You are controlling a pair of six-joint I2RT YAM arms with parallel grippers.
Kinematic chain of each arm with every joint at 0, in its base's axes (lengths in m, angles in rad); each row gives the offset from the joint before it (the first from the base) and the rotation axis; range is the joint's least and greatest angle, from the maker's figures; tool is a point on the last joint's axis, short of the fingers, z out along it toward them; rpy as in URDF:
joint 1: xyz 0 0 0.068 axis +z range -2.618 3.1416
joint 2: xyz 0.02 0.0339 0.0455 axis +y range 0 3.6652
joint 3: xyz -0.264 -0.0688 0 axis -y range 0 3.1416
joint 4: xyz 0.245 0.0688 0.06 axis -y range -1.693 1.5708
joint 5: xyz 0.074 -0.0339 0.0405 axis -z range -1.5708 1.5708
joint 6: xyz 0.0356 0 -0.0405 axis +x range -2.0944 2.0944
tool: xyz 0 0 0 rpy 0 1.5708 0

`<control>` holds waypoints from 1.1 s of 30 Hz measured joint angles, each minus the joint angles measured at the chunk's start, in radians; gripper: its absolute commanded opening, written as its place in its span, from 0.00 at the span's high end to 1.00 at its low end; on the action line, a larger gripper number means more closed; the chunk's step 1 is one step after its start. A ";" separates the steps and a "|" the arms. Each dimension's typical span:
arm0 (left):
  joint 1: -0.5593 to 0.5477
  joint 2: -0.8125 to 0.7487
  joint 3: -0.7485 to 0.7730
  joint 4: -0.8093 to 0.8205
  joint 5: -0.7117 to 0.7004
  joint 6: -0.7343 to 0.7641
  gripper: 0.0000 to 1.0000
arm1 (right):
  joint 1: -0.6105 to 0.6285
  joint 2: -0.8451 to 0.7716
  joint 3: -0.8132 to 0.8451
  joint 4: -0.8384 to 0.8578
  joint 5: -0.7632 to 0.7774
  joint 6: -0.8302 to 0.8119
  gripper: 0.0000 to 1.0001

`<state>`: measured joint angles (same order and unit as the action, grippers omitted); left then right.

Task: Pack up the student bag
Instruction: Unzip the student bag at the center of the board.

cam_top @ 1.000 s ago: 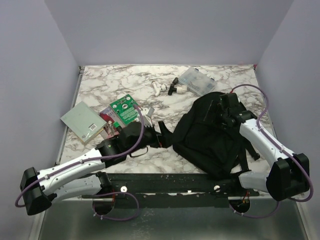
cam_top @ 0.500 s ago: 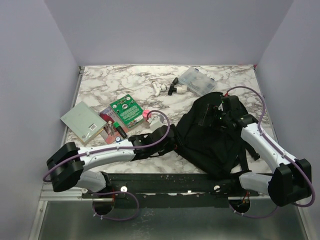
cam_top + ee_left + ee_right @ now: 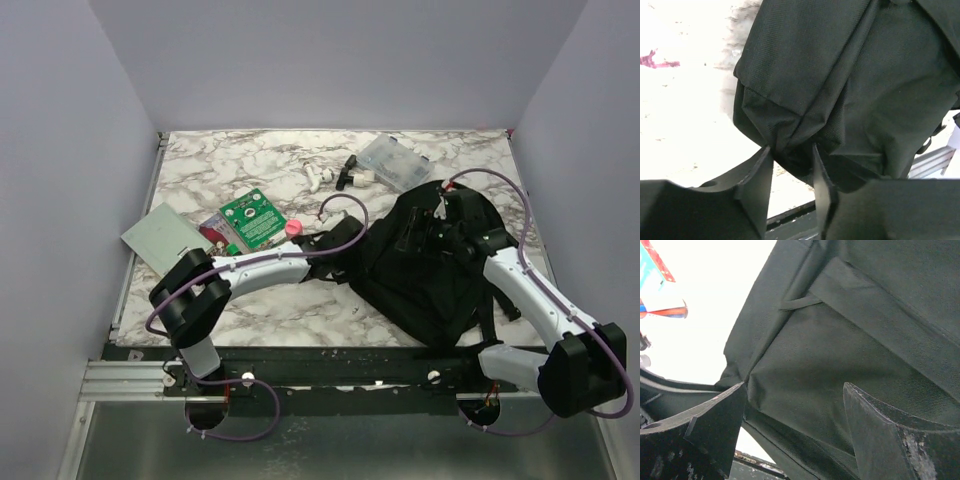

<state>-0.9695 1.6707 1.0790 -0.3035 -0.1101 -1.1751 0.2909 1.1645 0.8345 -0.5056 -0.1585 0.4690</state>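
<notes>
Swung across, the left hand [image 3: 791, 151] pinches the one student bag [image 3: 420, 272]; the right hand [image 3: 795, 387] gapes over it.

A lab test booth (purpose-built): plain lilac walls [image 3: 330, 60] box in a marble-print table [image 3: 250, 165].

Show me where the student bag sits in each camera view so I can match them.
Top external: student bag lies right of centre.
Left wrist: student bag fills the upper right, its corner between the left end effector fingers.
Right wrist: student bag fills most of the frame.
Shared landmark: the white table along the bag's left edge.
</notes>
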 measured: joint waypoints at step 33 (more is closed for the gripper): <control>0.212 0.256 0.254 -0.049 0.533 0.428 0.63 | 0.174 0.563 0.420 -0.043 0.435 -0.202 0.49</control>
<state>-0.7570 1.9266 1.3331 -0.3527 0.4229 -0.7471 0.4644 1.7279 1.2549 -0.5488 0.2764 0.2672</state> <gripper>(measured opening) 0.501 0.491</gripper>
